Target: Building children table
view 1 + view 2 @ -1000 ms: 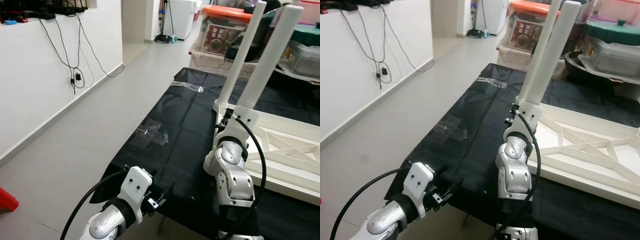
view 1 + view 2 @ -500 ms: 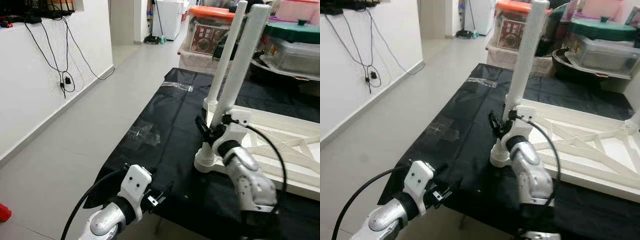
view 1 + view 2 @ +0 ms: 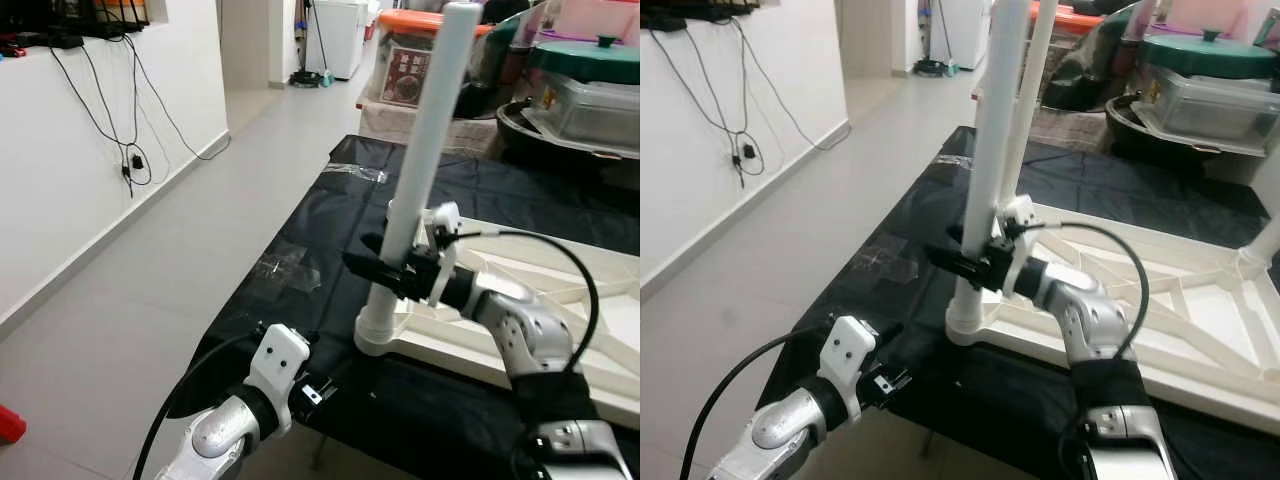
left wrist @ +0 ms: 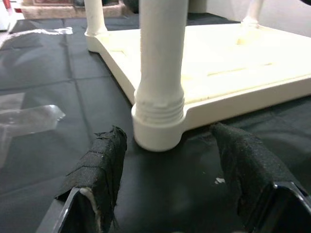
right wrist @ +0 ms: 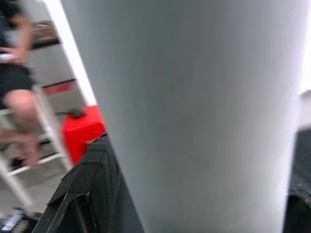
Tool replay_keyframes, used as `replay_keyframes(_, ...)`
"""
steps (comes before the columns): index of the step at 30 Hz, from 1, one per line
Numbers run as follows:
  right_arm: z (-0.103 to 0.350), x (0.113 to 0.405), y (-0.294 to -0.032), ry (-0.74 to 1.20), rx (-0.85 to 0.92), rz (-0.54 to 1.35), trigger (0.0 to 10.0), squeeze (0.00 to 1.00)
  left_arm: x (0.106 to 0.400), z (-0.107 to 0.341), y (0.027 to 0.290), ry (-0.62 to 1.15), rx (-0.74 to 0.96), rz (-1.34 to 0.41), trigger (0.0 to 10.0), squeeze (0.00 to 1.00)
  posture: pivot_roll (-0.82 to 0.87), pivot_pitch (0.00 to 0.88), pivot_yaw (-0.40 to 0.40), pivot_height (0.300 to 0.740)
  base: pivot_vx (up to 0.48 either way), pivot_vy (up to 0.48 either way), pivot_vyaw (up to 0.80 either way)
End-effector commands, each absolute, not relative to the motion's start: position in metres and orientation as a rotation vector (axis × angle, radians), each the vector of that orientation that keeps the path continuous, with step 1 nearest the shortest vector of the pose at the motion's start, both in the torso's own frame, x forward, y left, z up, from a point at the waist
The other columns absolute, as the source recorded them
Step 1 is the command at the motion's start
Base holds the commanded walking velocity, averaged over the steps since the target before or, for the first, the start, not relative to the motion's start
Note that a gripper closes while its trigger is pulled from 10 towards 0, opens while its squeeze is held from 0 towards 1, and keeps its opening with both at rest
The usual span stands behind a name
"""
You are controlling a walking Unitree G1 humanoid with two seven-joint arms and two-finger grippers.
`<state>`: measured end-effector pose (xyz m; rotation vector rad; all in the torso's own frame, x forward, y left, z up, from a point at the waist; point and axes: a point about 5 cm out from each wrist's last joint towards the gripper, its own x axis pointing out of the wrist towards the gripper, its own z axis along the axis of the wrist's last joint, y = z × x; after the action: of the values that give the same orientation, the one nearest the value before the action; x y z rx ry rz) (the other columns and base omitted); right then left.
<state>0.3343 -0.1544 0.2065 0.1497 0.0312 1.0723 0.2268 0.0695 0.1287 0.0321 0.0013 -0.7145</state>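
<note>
A white children's table point(image 3: 470, 352) lies upside down on a black sheet point(image 3: 330, 220). Its near-left leg point(image 3: 425, 150) stands upright in the corner socket point(image 4: 158, 127). My right gripper point(image 3: 388, 270) reaches in from the right, open around this leg a little above its base. The leg fills the gap between the black fingers point(image 5: 92, 184) in the right wrist view. My left gripper point(image 3: 315, 388) hangs low at the sheet's near edge. It is open, its padded fingers point(image 4: 104, 179) pointing at the leg's base without touching it. A second leg point(image 3: 1035, 70) rises behind.
Storage boxes with an orange lid point(image 3: 430, 55) and a green lid point(image 3: 585, 70) stand behind the table. A white wall with hanging cables point(image 3: 130, 150) runs along the left, with grey floor point(image 3: 150, 300) beside it. Clear tape point(image 3: 290, 270) lies on the sheet. A person's legs point(image 5: 19, 111) and a red object point(image 5: 80, 131) show beyond.
My right arm has swung out to the right, and its gripper, up against the near leg half a second ago, is now open around it. The camera has shifted. My left gripper has barely moved.
</note>
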Motion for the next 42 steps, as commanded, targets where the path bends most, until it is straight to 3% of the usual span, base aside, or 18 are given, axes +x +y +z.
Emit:
replay_keyframes(1, 0.204, 0.336, -0.142, 0.041, 0.160, 1.156, 6.0, 0.00, 0.228, 0.124, 0.070, 0.015, 0.039, -0.717, 10.0, 0.00, 0.16, 0.000, -0.107, 0.740, 0.000, 0.000, 0.00)
replay_keyframes(3, 0.203, 0.337, -0.140, 0.042, 0.149, 1.163, 6.0, 0.00, 0.228, 0.123, 0.069, 0.014, 0.040, -0.719, 10.0, 0.00, 0.16, 0.000, -0.107, 0.740, 0.000, 0.000, 0.00)
replay_keyframes(4, 0.201, 0.340, -0.137, 0.042, 0.134, 1.153, 0.0, 0.00, 0.229, 0.123, 0.069, 0.014, 0.040, -0.720, 10.0, 0.00, 0.16, 0.000, -0.109, 0.740, 0.000, 0.000, 0.00)
replay_keyframes(9, 0.189, 0.345, -0.134, 0.045, 0.106, 1.041, 0.0, 0.00, 0.231, 0.122, 0.067, 0.011, 0.040, -0.720, 10.0, 0.00, 0.16, 0.000, -0.112, 0.740, 0.000, 0.000, 0.00)
replay_keyframes(11, 0.186, 0.348, -0.136, 0.039, 0.114, 0.953, 0.0, 0.00, 0.232, 0.121, 0.067, 0.010, 0.040, -0.721, 10.0, 0.00, 0.16, 0.000, -0.111, 0.740, 0.000, 0.000, 0.00)
replay_keyframes(13, 0.185, 0.353, -0.146, 0.005, 0.118, 0.721, 0.0, 0.00, 0.235, 0.121, 0.066, 0.008, 0.039, -0.724, 10.0, 0.00, 0.15, 0.000, -0.104, 0.740, 0.000, 0.000, 0.00)
replay_keyframes(14, 0.185, 0.353, -0.146, 0.005, 0.118, 0.721, 0.0, 0.00, 0.235, 0.121, 0.066, 0.008, 0.039, -0.724, 10.0, 0.00, 0.15, 0.000, -0.104, 0.740, 0.000, 0.000, 0.00)
replay_keyframes(16, 0.187, 0.355, -0.157, -0.020, 0.153, 0.520, 0.0, 0.00, 0.237, 0.121, 0.065, 0.007, 0.036, -0.729, 10.0, 0.00, 0.13, 0.000, -0.092, 0.740, 0.000, 0.000, 0.00)
replay_keyframes(18, 0.185, 0.356, -0.176, -0.007, 0.144, 0.169, 0.0, 0.00, 0.241, 0.120, 0.064, 0.013, 0.026, -0.727, 10.0, 0.00, 0.12, 0.000, -0.087, 0.740, 0.000, 0.000, 0.00)
replay_keyframes(19, 0.185, 0.356, -0.176, -0.007, 0.144, 0.169, 0.0, 0.00, 0.241, 0.120, 0.064, 0.013, 0.026, -0.727, 10.0, 0.00, 0.12, 0.000, -0.087, 0.740, 0.000, 0.000, 0.00)
replay_keyframes(21, 0.180, 0.344, -0.199, 0.013, 0.152, -0.203, 0.0, 0.00, 0.244, 0.119, 0.064, 0.019, 0.018, -0.723, 10.0, 0.00, 0.12, 0.000, -0.086, 0.740, 0.000, 0.000, 0.00)
replay_keyframes(22, 0.180, 0.344, -0.199, 0.013, 0.152, -0.203, 0.0, 0.00, 0.244, 0.119, 0.064, 0.019, 0.018, -0.723, 10.0, 0.00, 0.12, 0.000, -0.086, 0.740, 0.000, 0.000, 0.00)
replay_keyframes(25, 0.170, 0.318, -0.199, 0.031, 0.200, -0.527, 0.0, 0.00, 0.246, 0.119, 0.062, 0.016, 0.019, -0.727, 10.0, 0.00, 0.12, 0.000, -0.089, 0.740, 0.000, 0.000, 0.00)
replay_keyframes(33, 0.167, 0.317, -0.177, 0.054, 0.248, -0.630, 0.0, 0.00, 0.247, 0.118, 0.061, 0.013, 0.022, -0.727, 10.0, 0.00, 0.13, 0.000, -0.095, 0.740, 0.000, 0.000, 0.00)
replay_keyframes(34, 0.168, 0.324, -0.167, 0.039, 0.243, -0.567, 7.7, 0.00, 0.247, 0.117, 0.061, 0.012, 0.023, -0.728, 10.0, 0.00, 0.12, 0.000, -0.096, 0.740, 0.000, 0.000, 0.00)
replay_keyframes(37, 0.170, 0.327, -0.160, 0.033, 0.236, -0.530, 7.7, 0.00, 0.247, 0.116, 0.060, 0.012, 0.023, -0.729, 10.0, 0.00, 0.12, 0.000, -0.096, 0.740, 0.000, 0.000, 0.00)
replay_keyframes(38, 0.170, 0.330, -0.158, 0.005, 0.218, -0.473, 10.0, 1.00, 0.247, 0.115, 0.060, 0.013, 0.021, -0.730, 10.0, 0.00, 0.12, 0.000, -0.095, 0.740, 0.000, 0.000, 0.00)
replay_keyframes(42, 0.169, 0.332, -0.163, -0.034, 0.170, -0.368, 10.0, 1.00, 0.247, 0.114, 0.059, 0.016, 0.018, -0.731, 10.0, 0.00, 0.12, 0.000, -0.096, 0.740, 0.000, 0.000, 0.00)
